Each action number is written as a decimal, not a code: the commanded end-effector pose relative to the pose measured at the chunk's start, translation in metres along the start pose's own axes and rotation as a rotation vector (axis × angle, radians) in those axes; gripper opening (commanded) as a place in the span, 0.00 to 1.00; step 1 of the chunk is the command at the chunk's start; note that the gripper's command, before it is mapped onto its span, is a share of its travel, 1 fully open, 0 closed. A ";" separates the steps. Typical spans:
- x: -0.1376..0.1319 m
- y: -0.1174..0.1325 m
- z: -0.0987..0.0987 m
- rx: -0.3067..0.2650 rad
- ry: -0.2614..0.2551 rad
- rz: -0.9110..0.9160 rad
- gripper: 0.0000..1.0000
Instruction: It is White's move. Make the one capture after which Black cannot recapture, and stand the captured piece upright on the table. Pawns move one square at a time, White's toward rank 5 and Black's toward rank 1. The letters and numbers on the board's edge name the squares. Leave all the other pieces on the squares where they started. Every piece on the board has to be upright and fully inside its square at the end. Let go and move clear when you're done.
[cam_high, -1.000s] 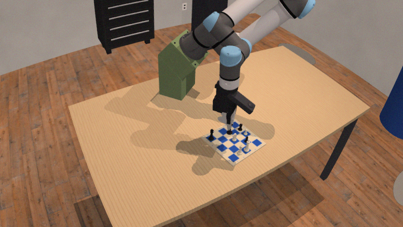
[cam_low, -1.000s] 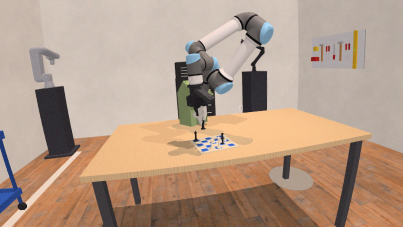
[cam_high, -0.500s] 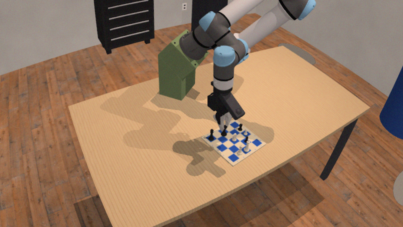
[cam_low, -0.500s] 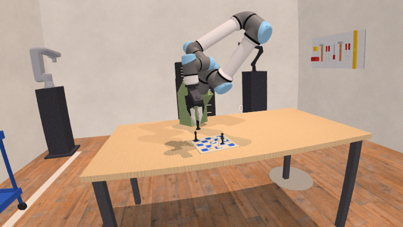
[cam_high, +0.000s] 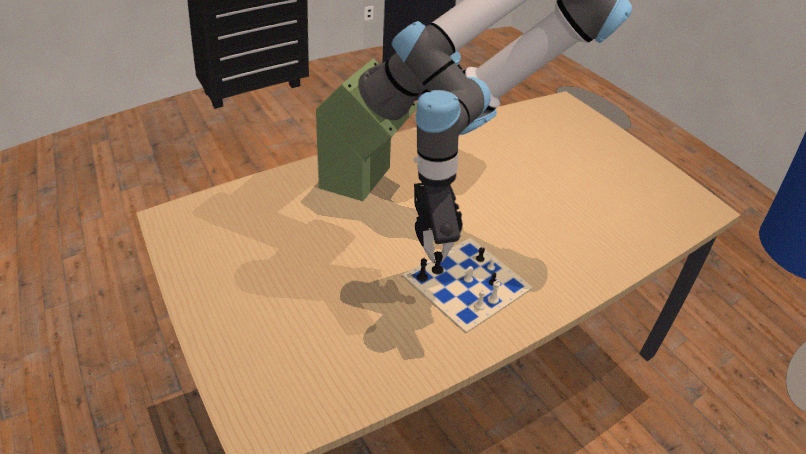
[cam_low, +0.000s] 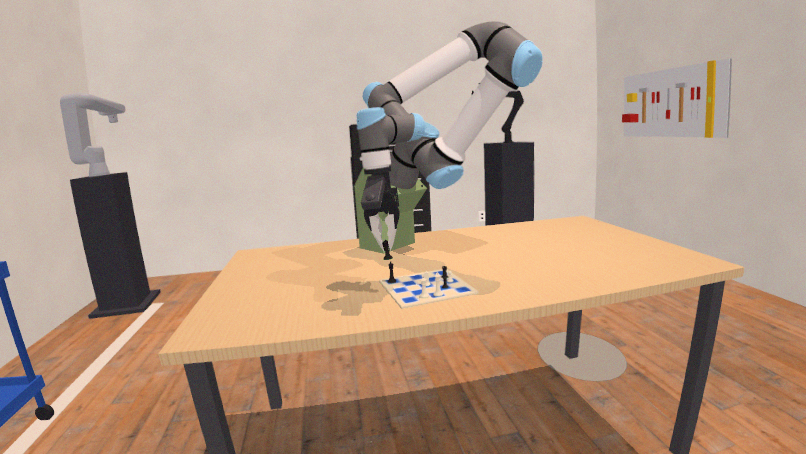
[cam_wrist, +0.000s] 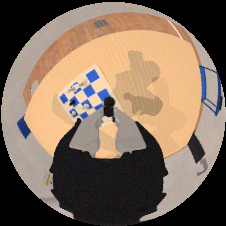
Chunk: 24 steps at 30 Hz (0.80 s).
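My gripper (cam_high: 437, 248) (cam_low: 386, 243) (cam_wrist: 109, 107) is shut on a black chess piece (cam_high: 437, 262) (cam_low: 387, 252) (cam_wrist: 108, 103). It holds the piece upright in the air, above the far left corner of the small blue-and-white board (cam_high: 467, 316) (cam_low: 407, 299) (cam_wrist: 92, 76). A black piece (cam_high: 422, 271) (cam_low: 391, 273) stands on the board's left corner square, close below the held one. Another black piece (cam_high: 480, 254) (cam_low: 444, 276) stands at the far edge. Several white pieces, such as a tall one (cam_high: 494, 292) (cam_low: 438, 287) and a smaller one (cam_high: 468, 275), stand upright on the board.
The board lies on a wooden table (cam_high: 282, 338) (cam_low: 535, 265). A green block (cam_high: 352, 143) (cam_low: 407, 228) stands at the table's far edge, behind the arm. A black drawer cabinet (cam_high: 250, 39) stands on the floor beyond.
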<state>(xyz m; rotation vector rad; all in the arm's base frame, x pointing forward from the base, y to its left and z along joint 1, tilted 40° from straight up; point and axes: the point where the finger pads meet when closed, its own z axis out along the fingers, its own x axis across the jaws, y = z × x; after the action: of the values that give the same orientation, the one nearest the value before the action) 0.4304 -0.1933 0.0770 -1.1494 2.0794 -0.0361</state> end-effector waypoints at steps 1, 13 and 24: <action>0.009 -0.001 -0.001 0.008 0.024 0.278 0.00; 0.023 0.003 -0.002 0.017 0.019 0.656 0.00; 0.030 0.006 -0.003 0.024 0.017 0.999 0.00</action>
<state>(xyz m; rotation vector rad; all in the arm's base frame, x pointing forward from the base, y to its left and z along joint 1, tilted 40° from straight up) 0.4181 -0.2102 0.0629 -0.3017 2.3691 0.3166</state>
